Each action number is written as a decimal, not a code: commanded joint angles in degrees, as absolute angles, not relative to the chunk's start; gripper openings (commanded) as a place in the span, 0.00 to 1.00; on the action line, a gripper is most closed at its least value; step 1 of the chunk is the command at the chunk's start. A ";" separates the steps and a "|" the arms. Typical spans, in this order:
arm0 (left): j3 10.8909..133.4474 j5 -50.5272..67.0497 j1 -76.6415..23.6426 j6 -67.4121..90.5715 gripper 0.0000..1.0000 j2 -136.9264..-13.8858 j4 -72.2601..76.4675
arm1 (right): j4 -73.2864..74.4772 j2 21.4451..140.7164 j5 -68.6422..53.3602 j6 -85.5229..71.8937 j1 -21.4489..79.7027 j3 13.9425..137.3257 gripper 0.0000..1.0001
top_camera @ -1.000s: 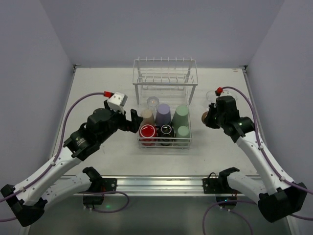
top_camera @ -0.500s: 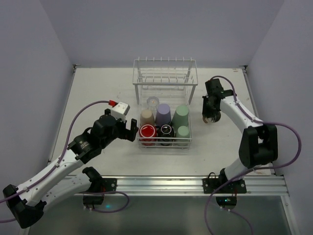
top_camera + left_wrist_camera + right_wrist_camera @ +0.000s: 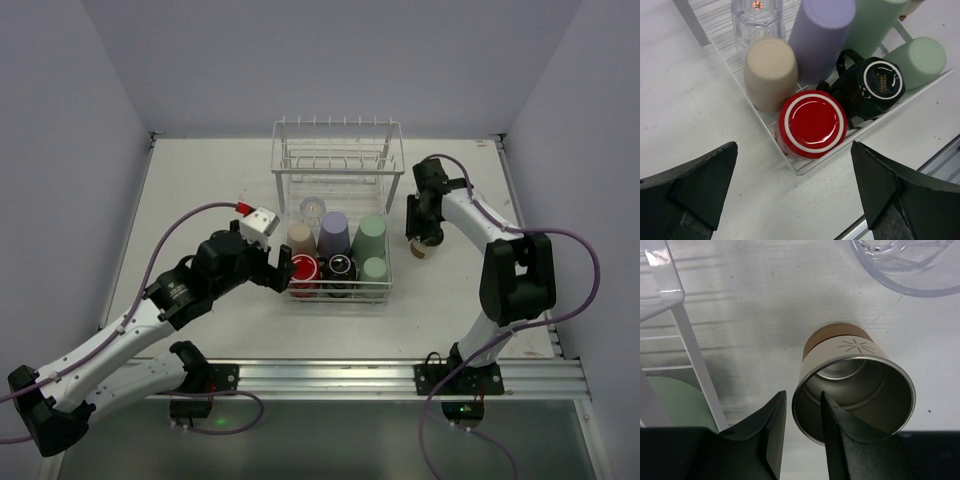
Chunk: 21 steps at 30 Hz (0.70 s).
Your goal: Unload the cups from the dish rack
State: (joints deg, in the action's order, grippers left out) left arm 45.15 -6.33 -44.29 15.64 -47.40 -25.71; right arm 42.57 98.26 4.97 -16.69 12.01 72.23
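Room: plain pale lavender walls, L wall [image 3: 60,150], back wall [image 3: 330,60], R wall [image 3: 590,150], boxing in a white surface [image 3: 200,190] w/ a metal rail [image 3: 330,375] along the near edge where both arms are bolted. L arm reaches in from near-left; left claw [image 3: 793,145] is spread wide w/ nothing in it, hanging over the near-left corner of the dish rack [image 3: 338,172]. Rack sits mid-surface: pronged upper shelf at the far end, low basket toward the arms. In the basket, all upside down: red cup [image 3: 811,123] at the near-left corner, directly under the L claw; tan cup [image 3: 770,70] just behind it, touching; clear cup [image 3: 757,15] further back; lavender cup [image 3: 822,30] beside the tan one; black cup [image 3: 875,85] next to the red, touching; tall pale green cup [image 3: 872,20] and short pale green cup [image 3: 917,57] on the R side. R of the rack, on bare surface just beside the basket wall, stands a cream cup [image 3: 840,355], mouth up, brown base, steel inside. Right claw [image 3: 803,396] is parted a little, one finger inside the rim and one outside; wrist view shows a gap to the wall, so not pinching. Past it, a second clear cup [image 3: 905,265] rests on the surface, apart from the cream one.
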 commanded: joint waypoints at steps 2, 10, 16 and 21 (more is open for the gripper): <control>49.39 -5.09 -47.28 17.22 1.00 -48.78 -22.24 | 40.96 93.18 3.69 -16.52 11.95 73.04 0.38; 54.92 -11.41 -57.56 18.46 0.99 -57.03 -20.04 | 30.70 69.58 -1.30 -21.00 13.53 62.59 0.62; 59.32 -17.13 -63.02 17.75 0.98 -66.35 -18.63 | 19.10 49.77 -8.16 -27.50 15.38 46.07 0.68; 61.52 -20.30 -63.19 16.96 0.98 -74.51 -18.37 | 17.84 36.49 -12.91 -29.71 15.47 38.07 0.68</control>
